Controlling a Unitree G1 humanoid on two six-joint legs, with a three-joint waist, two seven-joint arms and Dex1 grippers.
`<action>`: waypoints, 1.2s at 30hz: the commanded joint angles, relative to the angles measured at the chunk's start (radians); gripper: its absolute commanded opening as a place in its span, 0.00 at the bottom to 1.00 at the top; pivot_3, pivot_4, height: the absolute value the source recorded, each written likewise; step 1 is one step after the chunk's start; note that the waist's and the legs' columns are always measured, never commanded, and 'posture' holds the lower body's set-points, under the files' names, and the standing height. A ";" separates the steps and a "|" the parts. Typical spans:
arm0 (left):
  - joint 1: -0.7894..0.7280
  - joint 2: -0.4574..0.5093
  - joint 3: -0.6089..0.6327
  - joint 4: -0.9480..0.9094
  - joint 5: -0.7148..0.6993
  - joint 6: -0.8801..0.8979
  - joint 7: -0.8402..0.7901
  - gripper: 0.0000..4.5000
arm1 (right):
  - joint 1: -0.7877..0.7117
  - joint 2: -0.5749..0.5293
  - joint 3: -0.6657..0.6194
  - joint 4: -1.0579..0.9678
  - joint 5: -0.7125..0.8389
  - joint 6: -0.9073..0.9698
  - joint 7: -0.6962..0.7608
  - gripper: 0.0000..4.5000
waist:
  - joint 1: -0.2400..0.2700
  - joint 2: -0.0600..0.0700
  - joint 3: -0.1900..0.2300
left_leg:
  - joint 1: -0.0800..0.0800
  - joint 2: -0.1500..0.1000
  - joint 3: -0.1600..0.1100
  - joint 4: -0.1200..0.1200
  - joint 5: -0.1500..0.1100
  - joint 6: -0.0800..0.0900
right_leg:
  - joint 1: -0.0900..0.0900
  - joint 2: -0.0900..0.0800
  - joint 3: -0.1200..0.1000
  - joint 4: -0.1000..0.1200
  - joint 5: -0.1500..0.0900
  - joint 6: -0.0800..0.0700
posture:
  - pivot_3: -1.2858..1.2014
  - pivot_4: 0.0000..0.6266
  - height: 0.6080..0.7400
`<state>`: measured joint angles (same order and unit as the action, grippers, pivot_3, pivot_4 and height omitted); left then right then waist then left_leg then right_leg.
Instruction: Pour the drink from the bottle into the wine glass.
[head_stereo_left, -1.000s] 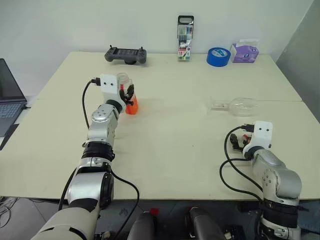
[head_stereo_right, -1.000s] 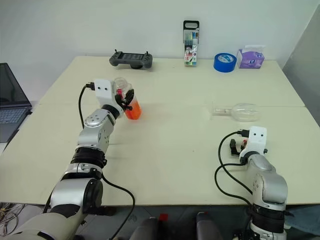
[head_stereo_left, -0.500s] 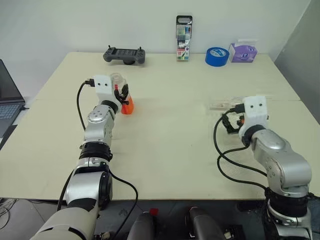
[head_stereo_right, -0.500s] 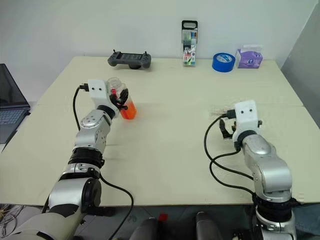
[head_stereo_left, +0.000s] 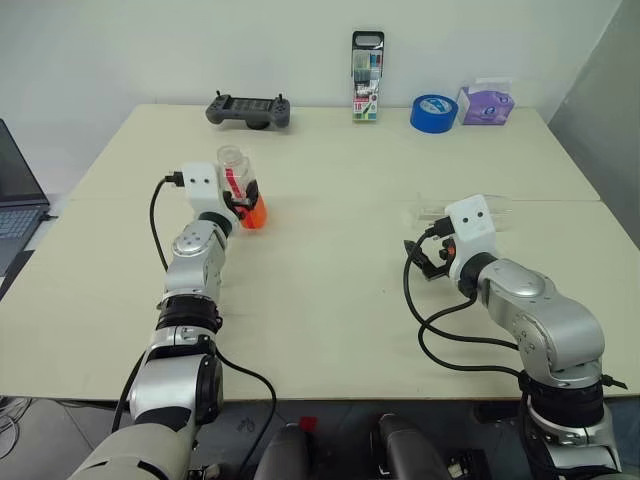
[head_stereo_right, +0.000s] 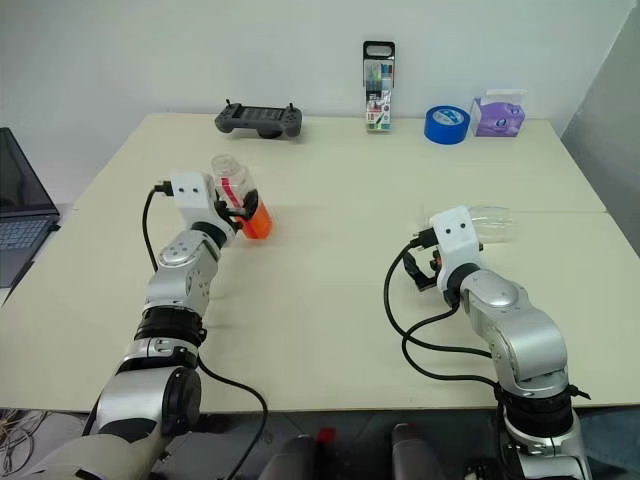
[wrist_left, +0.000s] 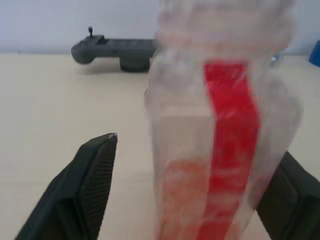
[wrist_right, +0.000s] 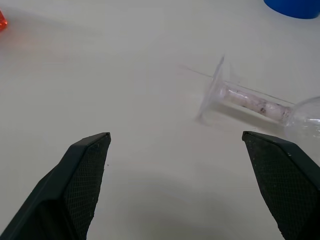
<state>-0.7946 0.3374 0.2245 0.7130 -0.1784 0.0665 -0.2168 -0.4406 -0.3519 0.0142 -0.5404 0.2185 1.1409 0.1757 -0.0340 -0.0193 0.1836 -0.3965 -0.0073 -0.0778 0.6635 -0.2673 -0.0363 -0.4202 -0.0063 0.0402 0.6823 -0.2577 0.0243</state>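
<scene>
You have a clear plastic bottle (wrist_left: 220, 125), a smooth clear wine glass (wrist_right: 250, 100), a matt beige surface (head_stereo_left: 330, 300), and textured black tool pads (wrist_right: 85, 170).

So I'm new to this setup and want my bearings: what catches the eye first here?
The bright orange drink in the small bottle, standing on the table's left side between the fingers of the open left claw. Next, the wine glass, lying on its side on the right of the table, just ahead of the open right claw. Along the far edge, a blue tape roll stands out.
</scene>
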 joint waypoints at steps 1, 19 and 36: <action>-0.009 0.016 0.000 -0.047 -0.001 0.018 -0.008 0.99 | -0.013 -0.005 -0.008 -0.006 -0.002 -0.027 0.009 1.00 | 0.002 0.000 0.000 | 0.000 0.000 0.000 0.000 0.000 0.000 | 0.000 0.000 0.000 0.000 0.000 0.000 | 0.52 0.24 1.00; 0.322 -0.061 -0.026 -0.582 -0.011 0.271 0.057 0.99 | -0.126 0.464 -0.559 0.251 0.287 -0.126 -0.207 1.00 | 0.003 0.000 0.000 | 0.000 0.000 0.000 0.000 0.000 0.000 | 0.000 -0.005 0.001 0.001 0.000 0.000 | 0.52 0.24 1.00; 0.475 -0.105 -0.460 -0.918 0.045 0.308 -0.214 0.99 | -0.297 0.495 -0.748 0.699 0.611 -0.485 -0.409 1.00 | -0.009 0.002 -0.001 | 0.002 0.002 0.008 -0.002 0.000 0.000 | 0.000 0.002 0.003 0.001 0.000 -0.001 | 0.52 0.24 1.00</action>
<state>-0.2986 0.2256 -0.2182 -0.1543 -0.1314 0.3989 -0.3923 -0.6948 0.1290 -0.7333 0.1618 0.7719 0.6767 -0.2388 -0.0431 -0.0174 0.1823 -0.3945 -0.0056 -0.0698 0.6617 -0.2672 -0.0360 -0.4198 -0.0043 0.0434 0.6835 -0.2574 0.0238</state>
